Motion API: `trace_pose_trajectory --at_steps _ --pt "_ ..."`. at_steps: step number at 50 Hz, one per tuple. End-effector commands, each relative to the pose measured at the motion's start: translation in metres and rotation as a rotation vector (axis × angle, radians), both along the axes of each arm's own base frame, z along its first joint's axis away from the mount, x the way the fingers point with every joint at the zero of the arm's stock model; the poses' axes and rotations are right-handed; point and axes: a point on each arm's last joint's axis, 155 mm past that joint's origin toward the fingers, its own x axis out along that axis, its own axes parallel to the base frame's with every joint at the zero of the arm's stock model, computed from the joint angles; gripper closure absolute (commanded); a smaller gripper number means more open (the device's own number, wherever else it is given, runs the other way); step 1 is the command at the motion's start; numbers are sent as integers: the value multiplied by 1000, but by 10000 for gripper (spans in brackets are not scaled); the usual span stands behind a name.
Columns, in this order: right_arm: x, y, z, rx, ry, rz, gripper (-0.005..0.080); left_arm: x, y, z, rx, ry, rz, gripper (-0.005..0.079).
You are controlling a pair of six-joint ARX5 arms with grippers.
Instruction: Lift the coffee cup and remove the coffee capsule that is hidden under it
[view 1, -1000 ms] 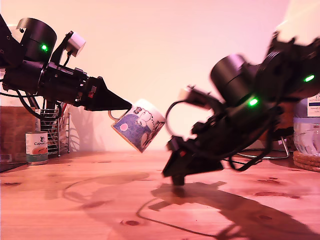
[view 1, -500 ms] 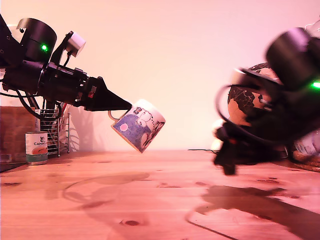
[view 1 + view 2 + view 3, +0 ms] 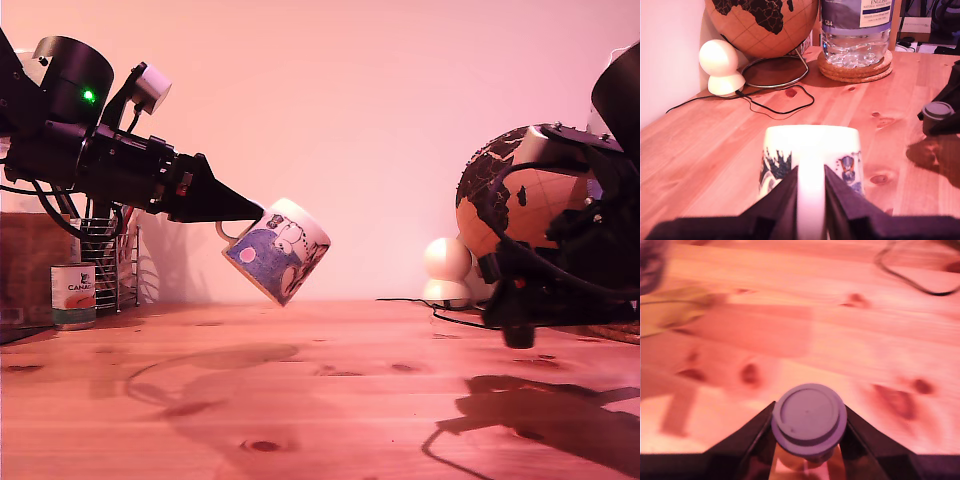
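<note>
While my first tool (image 3: 255, 212) pinches the cup (image 3: 279, 250) by its handle, the cup hangs tilted in the air over the bench (image 3: 300, 390) toward the exterior view's left, well clear of the wood. First wrist view: both fingers (image 3: 785, 197) clamp either side of the white handle strip, the cup's (image 3: 811, 150) printed wall just beyond them. My second tool (image 3: 518, 335) sits low at the exterior view's right, just above the bench, closed on the capsule (image 3: 809, 419); second wrist view shows the round capsule top gripped between the two dark fingers (image 3: 752, 432), bare wood beneath. Capsule also shows in the first wrist view (image 3: 938, 116), held in that tool, well apart from the cup. Behind, by the wall: globe (image 3: 510, 200) on a wire stand, small white round object (image 3: 447, 268) with a black cable (image 3: 420, 302) just beside it. Water bottle (image 3: 857, 30) stands on cork coasters (image 3: 855, 70) near the globe. Small tin (image 3: 73, 295) and a wire rack (image 3: 112, 262) at the exterior view's far left.
</note>
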Motion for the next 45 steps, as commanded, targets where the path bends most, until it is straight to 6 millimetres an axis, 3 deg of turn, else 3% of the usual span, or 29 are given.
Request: trace_pose_trajectory --at_steps 1,27,38,45 --pt "-3 -5 -5 -12 5 -14 696 0 0 16 -19 -43 -6 765" --pt "-3 -7 -32 -12 58 -35 691 -1 -1 16 -31 -21 -5 765" --pt "-3 -6 -34 -9 67 -38 556 -3 -5 16 -30 -19 -13 765" --pt "-9 -3 -40 -8 96 -14 533 -6 -10 16 -30 -19 -26 765"
